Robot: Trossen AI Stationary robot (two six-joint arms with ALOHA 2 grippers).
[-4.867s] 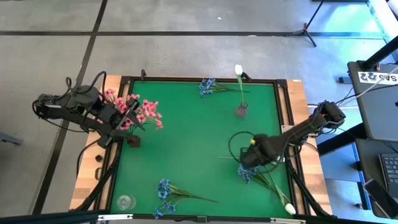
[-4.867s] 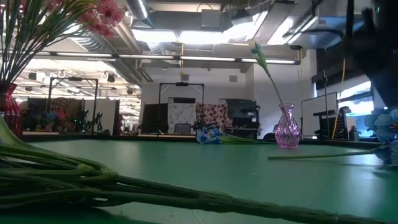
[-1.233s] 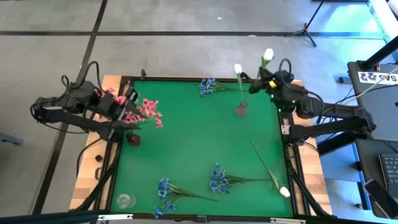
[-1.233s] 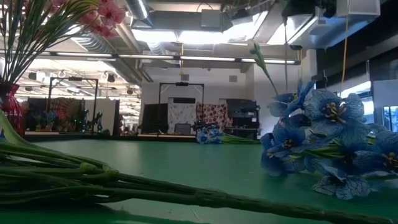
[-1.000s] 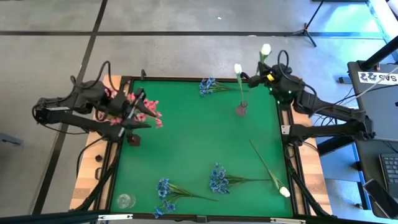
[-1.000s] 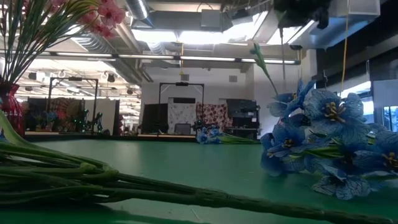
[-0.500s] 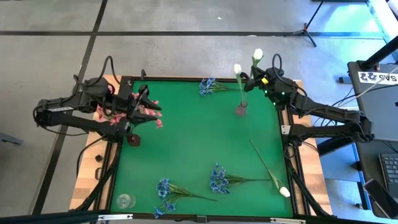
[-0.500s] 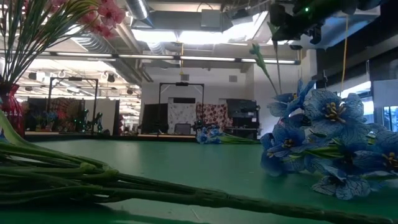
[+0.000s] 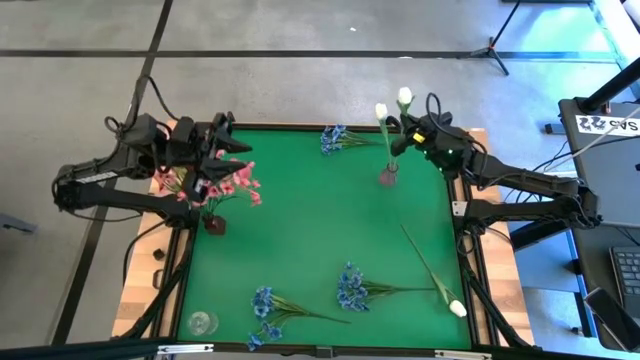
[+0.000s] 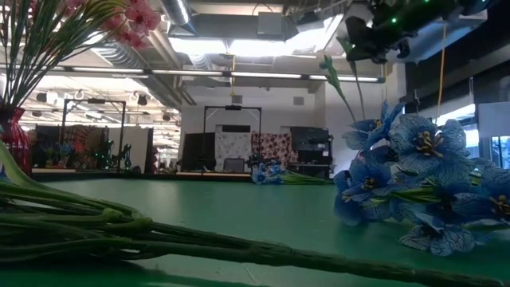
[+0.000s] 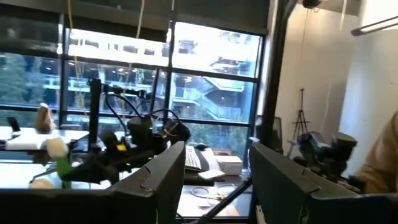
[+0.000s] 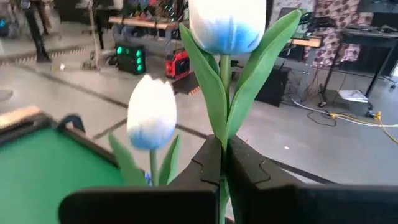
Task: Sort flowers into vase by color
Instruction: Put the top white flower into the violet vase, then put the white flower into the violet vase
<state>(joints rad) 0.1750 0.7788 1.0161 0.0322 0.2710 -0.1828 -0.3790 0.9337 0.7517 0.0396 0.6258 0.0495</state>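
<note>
You are looking at the green bench (image 9: 320, 240) with blue sprigs (image 9: 350, 288) lying near its front edge. Your left hand (image 9: 222, 140) is hovering above the pink flowers (image 9: 225, 180) with its fingers spread apart. Your right hand (image 9: 404, 127) is gripping a white tulip (image 12: 227, 25) by the stem — just beside the tulip (image 9: 381, 111) standing in the small vase (image 9: 388, 177).
</note>
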